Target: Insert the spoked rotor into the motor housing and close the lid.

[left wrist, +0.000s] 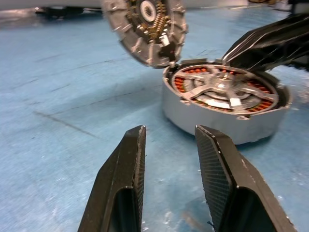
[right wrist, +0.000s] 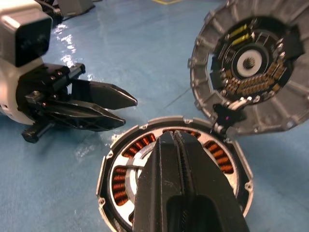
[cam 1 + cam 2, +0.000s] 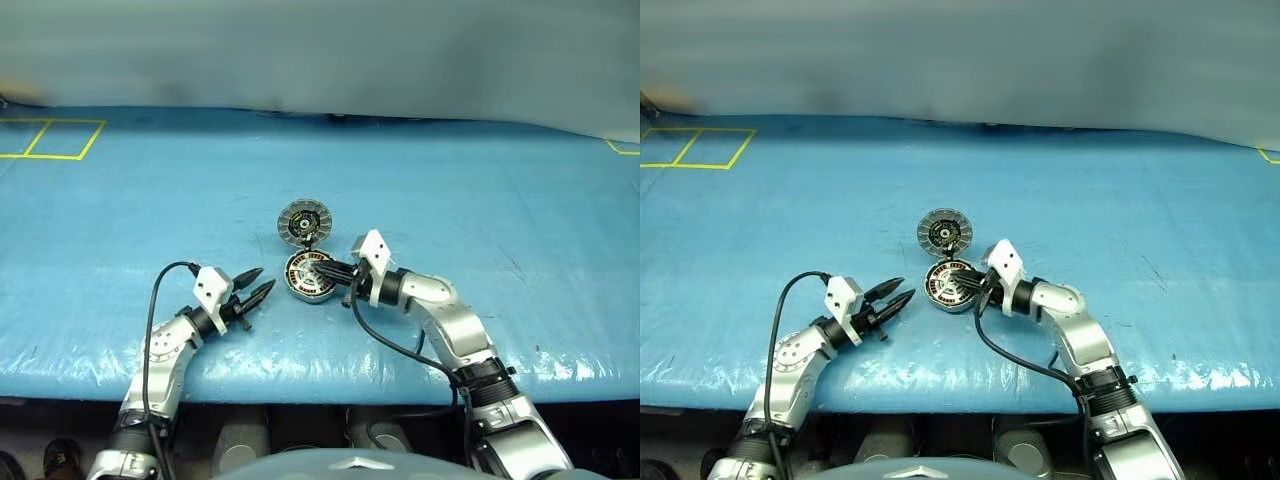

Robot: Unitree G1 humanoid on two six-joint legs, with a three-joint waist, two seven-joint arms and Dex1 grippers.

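Blue table cover, yellow taped squares (far corner)

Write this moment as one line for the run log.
spoked rotor: in motor housing | lid: open, upright | right gripper: shut, over rotor | left gripper: open, empty, beside housing

I'm looking down on a wide surface covered in a bright blue, slightly wrinkled sheet that gleams where the light hits its front edge. Yellow tape outlines mark rectangles at its far left corner, another bit at far right. Behind it runs a plain grey-green wall.
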